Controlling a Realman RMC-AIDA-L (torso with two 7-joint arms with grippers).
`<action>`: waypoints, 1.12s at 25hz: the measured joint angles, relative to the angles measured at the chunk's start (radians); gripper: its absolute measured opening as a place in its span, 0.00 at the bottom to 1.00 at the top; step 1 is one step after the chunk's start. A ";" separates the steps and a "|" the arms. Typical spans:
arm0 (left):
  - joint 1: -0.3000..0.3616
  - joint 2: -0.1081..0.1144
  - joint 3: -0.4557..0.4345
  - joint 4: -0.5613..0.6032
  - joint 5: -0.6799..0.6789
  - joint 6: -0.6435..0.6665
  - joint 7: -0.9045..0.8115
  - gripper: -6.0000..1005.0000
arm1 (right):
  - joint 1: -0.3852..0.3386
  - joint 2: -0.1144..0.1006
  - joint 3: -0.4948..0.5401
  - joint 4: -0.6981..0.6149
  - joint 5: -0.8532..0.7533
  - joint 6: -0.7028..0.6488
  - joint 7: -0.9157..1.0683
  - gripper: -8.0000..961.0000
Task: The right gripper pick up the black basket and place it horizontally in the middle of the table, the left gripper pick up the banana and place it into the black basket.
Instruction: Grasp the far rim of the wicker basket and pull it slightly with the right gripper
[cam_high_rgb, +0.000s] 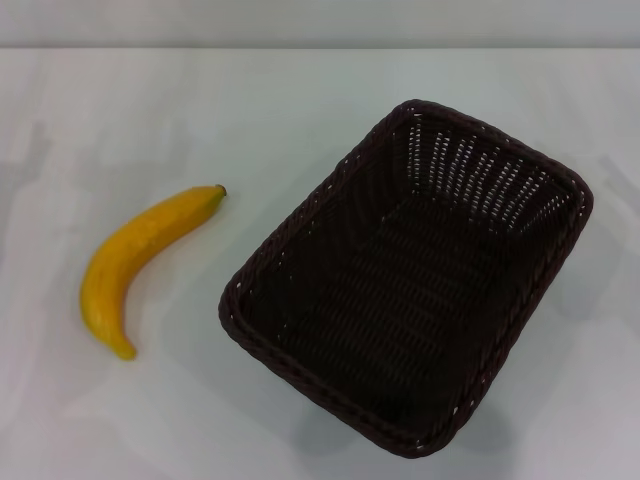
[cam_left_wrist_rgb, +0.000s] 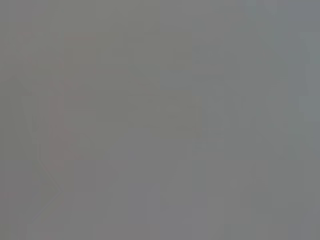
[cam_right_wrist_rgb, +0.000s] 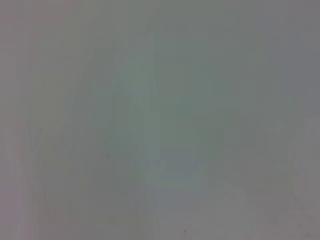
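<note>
I see the basket (cam_high_rgb: 405, 285) lying diagonally at right of frame, the banana (cam_high_rgb: 140, 262) at left, and neither claw is in view, so their state I cannot tell.

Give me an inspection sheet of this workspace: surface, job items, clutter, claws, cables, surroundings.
Surface: plain white matte table, no spills seen.
Job items: dark brown-black woven wicker basket sits right of centre, turned diagonally, upright, nothing inside; curved yellow banana lies on the table to its left, apart from it, dark stem tip pointing away from the robot.
Clutter: nothing seen.
Claws: neither left nor right claw is in view; both wrist views show only blank grey.
Cables: nothing seen.
Surroundings: pale wall band behind the table's far edge.
</note>
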 joint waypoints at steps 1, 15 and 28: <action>0.000 0.000 0.000 0.000 0.000 0.000 0.000 0.87 | 0.000 -0.001 -0.001 -0.001 0.000 -0.002 0.002 0.86; 0.000 0.000 0.000 0.000 0.000 0.015 -0.001 0.87 | -0.012 0.000 0.005 -0.103 -0.079 -0.055 0.087 0.85; -0.001 0.001 0.000 0.003 0.001 0.016 -0.005 0.88 | -0.017 -0.001 0.007 -0.103 -0.079 -0.056 0.093 0.85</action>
